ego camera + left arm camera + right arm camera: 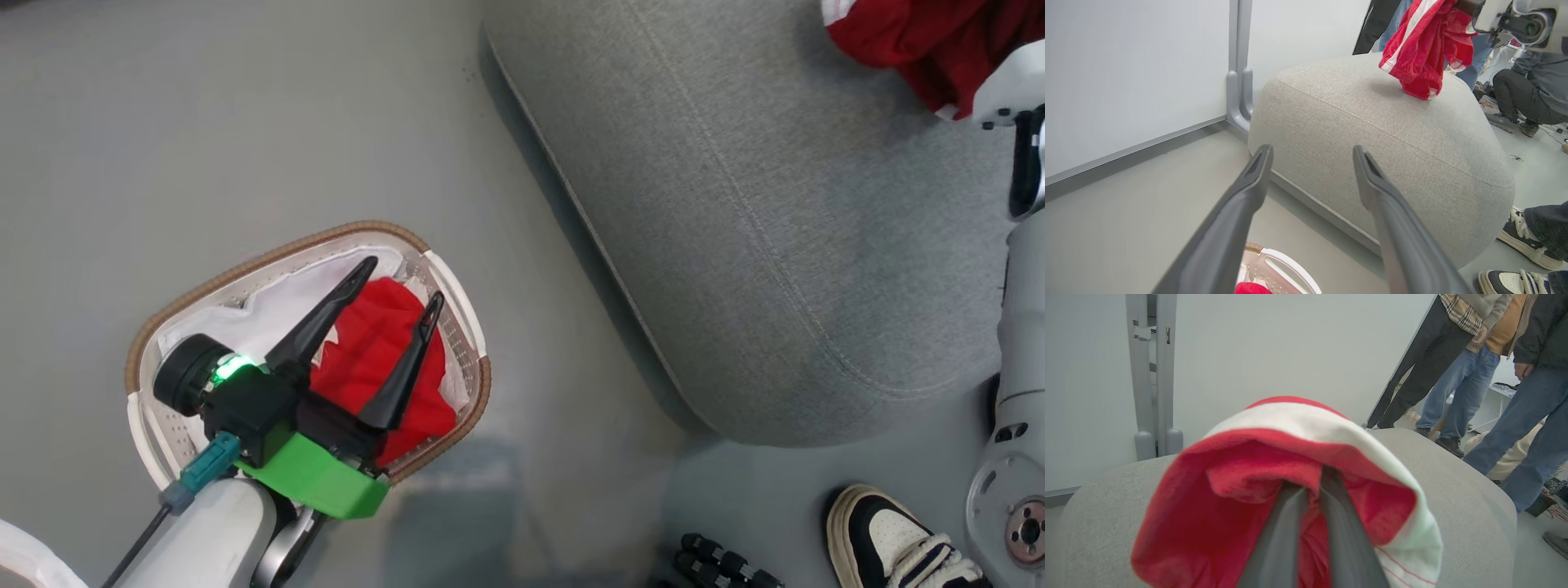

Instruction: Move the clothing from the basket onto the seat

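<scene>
In the head view the basket (245,265) sits on the floor (204,122) at about 7 o'clock, and the left pincer (404,280) hangs over it with its two fingers spread wide, pointing toward 1 o'clock; the plain red garment (367,351) lies in the basket between and under those fingers, though whether they touch it cannot be told. The seat (735,204) fills the 2 o'clock part of the view, well apart from the basket, with the red and white garment (914,41) over it at the 1 o'clock corner beside the right arm (1020,327). In the left wrist view the left pincer (1311,152) gapes wide and empty toward the seat (1372,122); a scrap of the plain red garment (1251,289) and the basket (1286,269) show at 6 o'clock, below the fingers. At 1 o'clock the red and white garment (1421,49) dangles over the seat top, its lowest fold at or just above the fabric. In the right wrist view the right pincer (1310,482) is narrow, clamped on the red and white garment (1331,424), which drapes over its tips, the seat (1453,477) behind
</scene>
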{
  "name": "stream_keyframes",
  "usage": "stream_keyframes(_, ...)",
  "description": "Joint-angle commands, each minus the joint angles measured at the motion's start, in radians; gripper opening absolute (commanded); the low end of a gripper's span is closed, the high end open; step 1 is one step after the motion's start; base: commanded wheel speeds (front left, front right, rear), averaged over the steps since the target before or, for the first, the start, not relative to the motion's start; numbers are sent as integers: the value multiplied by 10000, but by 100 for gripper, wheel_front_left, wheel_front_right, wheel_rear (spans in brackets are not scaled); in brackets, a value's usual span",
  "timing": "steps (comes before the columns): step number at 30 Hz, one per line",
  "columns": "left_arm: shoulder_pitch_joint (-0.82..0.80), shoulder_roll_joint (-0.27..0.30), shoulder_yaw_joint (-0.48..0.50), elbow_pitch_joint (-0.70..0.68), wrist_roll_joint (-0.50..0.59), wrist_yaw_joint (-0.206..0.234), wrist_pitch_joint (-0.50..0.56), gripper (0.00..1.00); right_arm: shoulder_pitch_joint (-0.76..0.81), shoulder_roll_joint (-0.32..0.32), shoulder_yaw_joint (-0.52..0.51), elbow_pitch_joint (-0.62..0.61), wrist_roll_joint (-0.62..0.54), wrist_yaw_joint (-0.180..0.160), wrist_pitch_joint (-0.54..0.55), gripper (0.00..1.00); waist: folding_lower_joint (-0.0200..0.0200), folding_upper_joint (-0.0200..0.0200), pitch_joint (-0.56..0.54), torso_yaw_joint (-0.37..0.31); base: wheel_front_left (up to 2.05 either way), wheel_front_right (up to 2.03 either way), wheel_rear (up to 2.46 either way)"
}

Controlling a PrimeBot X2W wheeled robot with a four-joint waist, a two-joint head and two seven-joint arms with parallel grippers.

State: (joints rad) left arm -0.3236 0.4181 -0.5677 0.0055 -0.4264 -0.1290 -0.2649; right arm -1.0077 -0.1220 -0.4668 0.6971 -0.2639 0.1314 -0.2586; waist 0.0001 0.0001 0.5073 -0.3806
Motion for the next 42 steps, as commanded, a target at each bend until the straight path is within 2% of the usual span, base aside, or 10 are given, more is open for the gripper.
stream_keyframes(1, -188, 139, 65, -89, -22, -30, 8, 100, -212, -24, -320, -17, -222, -13, -8, 0, -1, -1, 723, 647, 0, 0, 0)
stream_keyframes(12, -408, 343, 197, -132, -222, -31, 7, 100, -352, 392, -2292, 53, -1424, -13, -52, 0, -1, -1, 1348, 1106, 0, 0, 0)
stream_keyframes(14, -431, 332, 262, -95, -250, -31, 7, 100, -124, 487, -2529, 88, -1530, -13, -62, 23, -1, -1, 1340, 1135, 0, 0, 0)
stream_keyframes(15, -439, 320, 283, -71, -263, -31, 8, 100, 25, 516, -2670, 103, -1568, -13, -67, 25, -1, -1, 1307, 1146, 0, 0, 0)
stream_keyframes(16, -453, 307, 311, -53, -282, -31, 8, 100, 151, 547, -2745, 126, -1639, -13, -66, 36, -1, -1, 1274, 1152, 0, 0, 0)
stream_keyframes(17, -451, 278, 344, -23, -286, -31, 7, 100, 275, 580, -2814, 46, -1666, -13, -70, 89, -1, -1, 1222, 1160, 0, 0, 0)
stream_keyframes(18, -455, 251, 374, 1, -280, -31, 7, 100, 371, 584, -2914, -39, -1576, -13, -73, 100, -1, -1, 1170, 1165, 0, 0, 0)
stream_keyframes(22, -369, 89, 606, 194, -254, -31, 7, 100, 1103, 665, -2962, -128, -1157, -13, -76, 100, -1, -1, 846, 1155, 0, 0, 0)
stream_keyframes(29, -10, -434, 1202, 716, -104, -31, 8, 100, 2881, 696, -2289, -511, -90, -13, -77, 100, -1, -1, 4, 1205, 0, 0, 0)
stream_keyframes(42, 743, -1473, 2973, 1784, 483, -31, 7, 100, 5098, 696, 1286, -2236, 2548, -12, -79, 100, -1, -1, -1574, 2015, 0, 0, 0)
